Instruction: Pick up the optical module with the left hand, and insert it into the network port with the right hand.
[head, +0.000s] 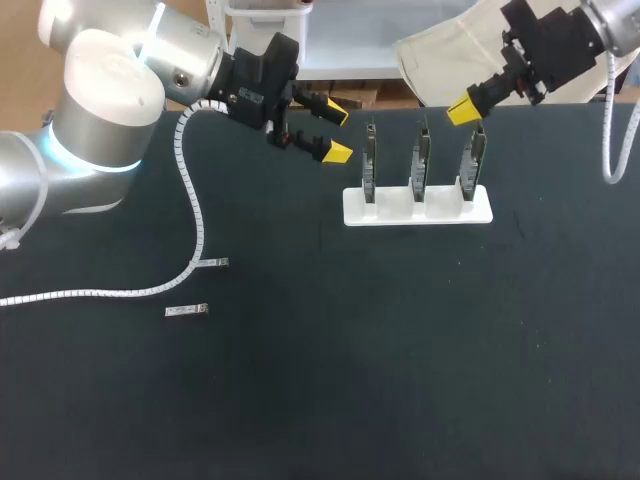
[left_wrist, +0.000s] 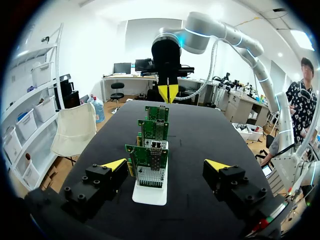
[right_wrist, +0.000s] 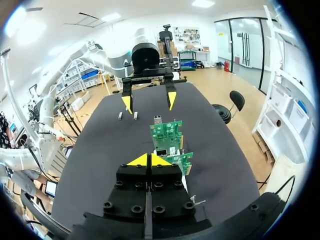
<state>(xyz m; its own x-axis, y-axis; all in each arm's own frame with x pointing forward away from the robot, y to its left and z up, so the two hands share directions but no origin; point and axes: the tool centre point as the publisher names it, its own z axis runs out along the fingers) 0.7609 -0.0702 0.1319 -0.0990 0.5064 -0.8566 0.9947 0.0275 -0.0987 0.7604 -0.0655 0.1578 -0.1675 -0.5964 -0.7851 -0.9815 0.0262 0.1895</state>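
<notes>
Though reaching in from the left over the dark table (head: 400, 380), grasps nothing with the left gripper (head: 337, 130): released, yellow tips well apart, only air between them. Hangs that gripper off the left end of the white stand (head: 417, 210), near it and not touching. Sees on the stand three green boards (head: 422, 160), upright, in a row, apart from one another.

From the left wrist, looks straight along that row: boards one behind another ahead of the spread fingers, the nearest showing a metal network port (left_wrist: 149, 175) on its face, the other arm's yellow tips beyond the farthest.

Holds the right gripper (head: 462, 110) by the top of the right-hand board, clenched: in its own wrist view, yellow tips pressed together, nothing visible between them. Cannot tell whether tip and board touch. From there, sees the boards just ahead of and below the tips and, past them, the spread left gripper facing back.

Finds one optical module (head: 213, 263) flat on the table's left part, just beside the bend of a white ribbed cable (head: 195, 215) trailing from the left arm; cannot tell whether touching it. Finds a second module (head: 187, 311) close by, nearer the front edge, lying free. Notes both well apart from the stand and from either gripper.
</notes>
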